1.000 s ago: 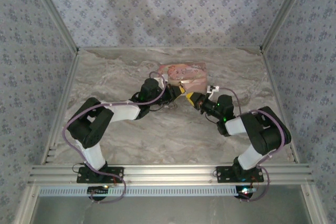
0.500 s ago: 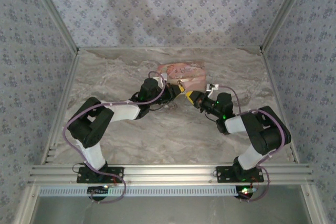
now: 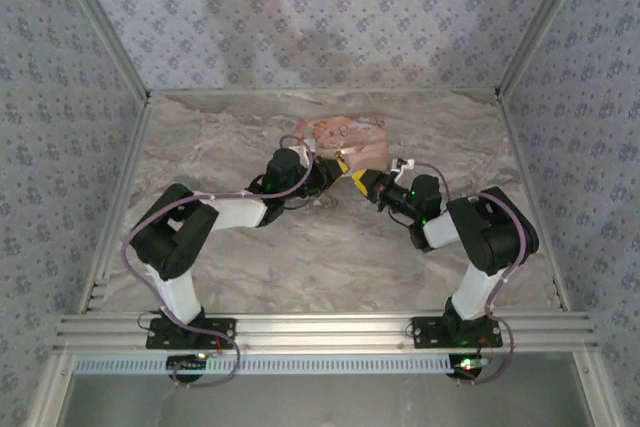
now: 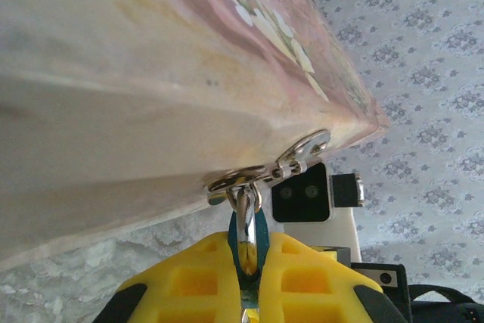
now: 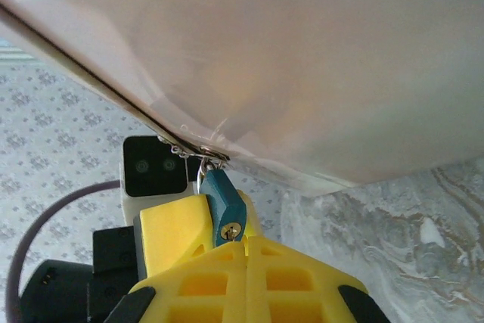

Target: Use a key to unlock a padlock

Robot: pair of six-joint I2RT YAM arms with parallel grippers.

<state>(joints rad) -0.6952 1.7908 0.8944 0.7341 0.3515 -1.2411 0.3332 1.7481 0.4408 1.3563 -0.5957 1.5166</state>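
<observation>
right arm's [image 3: 480,237] elbow has swung inward and the right gripper [image 5: 246,251] has crept left, its fingers pressed together just below the brass keyhole [image 5: 235,228]; whether they carry a key cannot be told. the left gripper [image 4: 246,262] pinches the teal padlock [image 5: 224,206], hanging by its silver shackle [image 4: 246,221] from the pink box's [image 4: 151,96] clasp [image 4: 302,153] at the table's [image 3: 250,267] far middle. it should hold steady while the right lines up square with the keyhole.

The grey-and-beige marble-patterned desk [image 3: 300,257] carries a pink, flower-printed box at about 12 o'clock from its centre, near the far edge. A ribbed aluminium rail [image 3: 320,329] runs along the desk's 6 o'clock edge.
</observation>
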